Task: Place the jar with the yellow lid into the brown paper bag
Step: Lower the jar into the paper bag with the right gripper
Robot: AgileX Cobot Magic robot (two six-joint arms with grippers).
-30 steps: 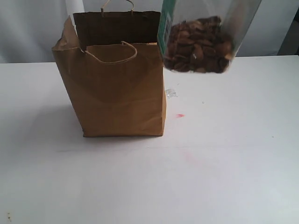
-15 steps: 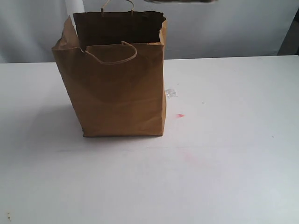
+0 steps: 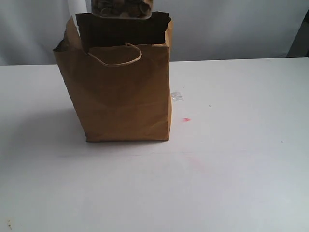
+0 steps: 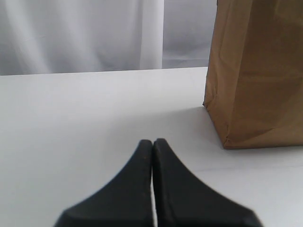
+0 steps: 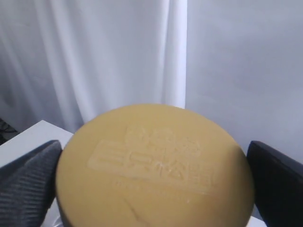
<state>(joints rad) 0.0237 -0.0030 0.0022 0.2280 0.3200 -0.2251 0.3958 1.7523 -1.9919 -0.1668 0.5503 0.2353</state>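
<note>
Clear plastic jar with the mustard-yellow lid (image 3: 123, 8) swung from 2 o'clock of the tall brown paper bag (image 3: 120, 96) to 12, over its mouth. Right gripper (image 5: 154, 189) clamps the lid; left gripper (image 4: 152, 146) pinched closed, empty. Lowering's next, I reckon.

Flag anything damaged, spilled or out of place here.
The brown paper bag has a torn, ragged top edge at its left corner. On the table right of it lie a small clear scrap and a red smear. Nothing else stands out.
</note>
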